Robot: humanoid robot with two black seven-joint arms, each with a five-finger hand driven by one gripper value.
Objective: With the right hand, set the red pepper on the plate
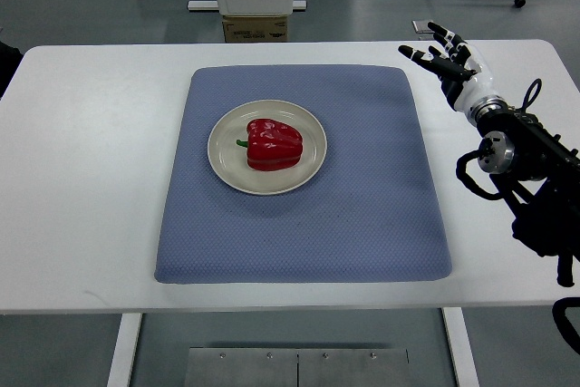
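So from where I'm standing this one looks basically done: the red bell pepper (273, 144) is sitting on the plate (309, 166), a little cream-coloured round one, pretty much dead centre, lying on its side with the green stem poking out toward the left. Nothing else is on the plate, just the pepper. The plate itself sits on a blue-grey padded mat (362, 224) spread over the white worktop (91, 178), a bit up and left of the mat's middle. The right hand (446, 59) is well away from all that, off past the mat's top right corner over bare worktop, fingers spread out and relaxed, holding nothing at all. The arm behind it comes in from the right edge with a tangle of black cables. No left arm anywhere I can see. My read is that the placing step is over and we're at the release-and-pull-away stage, so the only thing the next move would call for is getting the arm back to rest without swinging over the plate. The pepper looks settled and not close to the rim, so I wouldn't expect it to roll off.
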